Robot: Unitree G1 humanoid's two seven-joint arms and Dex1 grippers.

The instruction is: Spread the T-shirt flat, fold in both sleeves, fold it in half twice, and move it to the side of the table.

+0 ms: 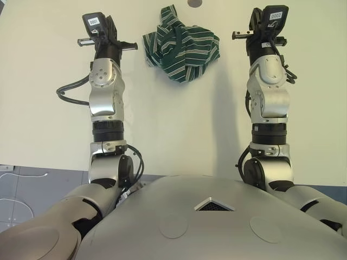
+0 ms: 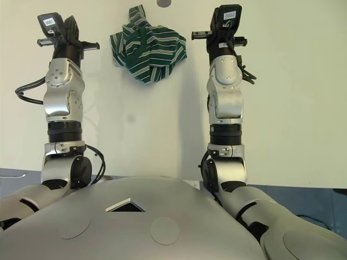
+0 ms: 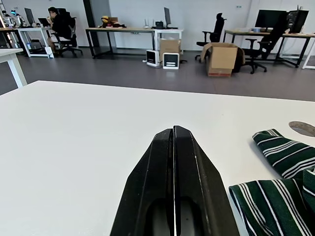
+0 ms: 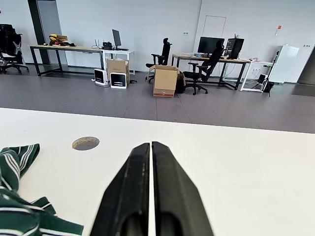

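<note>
Both arms stretched straight forward, roughly parallel, flanking the shirt [image 1: 181,49]: left arm [image 1: 105,97] on its left side, right arm [image 1: 267,92] on its right, neither touching it. On the left gripper [image 3: 173,130] the two fingers are pressed flat together with nothing between them, tip just beside the shirt. Same on the right gripper [image 4: 150,144]: fingers together, empty, near the shirt's other edge.
</note>
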